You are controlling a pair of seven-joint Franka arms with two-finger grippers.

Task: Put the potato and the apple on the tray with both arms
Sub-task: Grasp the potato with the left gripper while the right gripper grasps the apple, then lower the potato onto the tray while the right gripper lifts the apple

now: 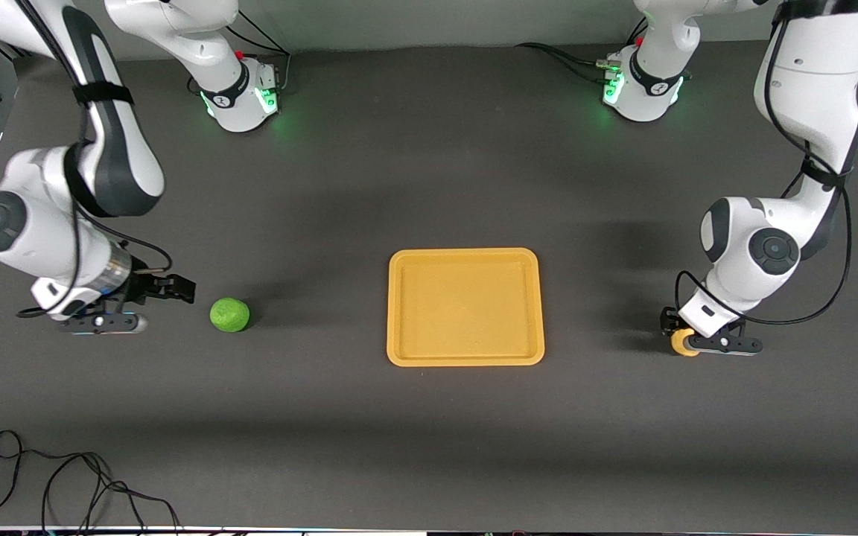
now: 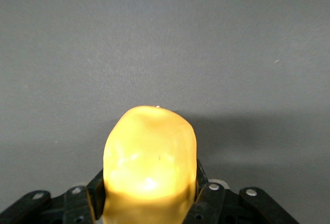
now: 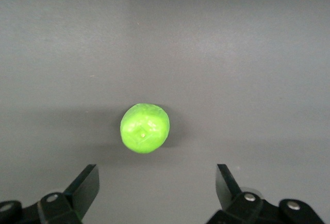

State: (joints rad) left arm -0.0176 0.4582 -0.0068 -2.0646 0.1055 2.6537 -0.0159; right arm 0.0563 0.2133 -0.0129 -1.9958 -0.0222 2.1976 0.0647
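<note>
Spreading under everything was the dark grey matte worktop (image 1: 429, 417), with the flat rectangular orange-yellow plastic tray (image 1: 465, 358) lying bare near its middle. The two white jointed arms reached in from their bases, one toward each end of the worktop.

The left pincer (image 1: 686, 339) was down low at the left arm's end, well apart from the tray. Its fingers (image 2: 96, 190) pressed against both sides of the small oval yellow-tan potato (image 2: 150, 162), so the grasp looked made, though whether the potato had left the worktop could not be told.

The right pincer (image 1: 176, 289) was still high up, short of the small round bright green apple (image 1: 229, 314), which rested on the worktop toward the right arm's end, level with the tray. In the right wrist view its fingers (image 3: 82, 185) stood wide apart with nothing between them, the apple ahead of them.

The step in hand seemed to be pickup: the potato gripped, the apple not yet. The left arm next needed to lift and carry toward the tray; the right needed to advance until its fingers straddled the apple, then close on it.
</note>
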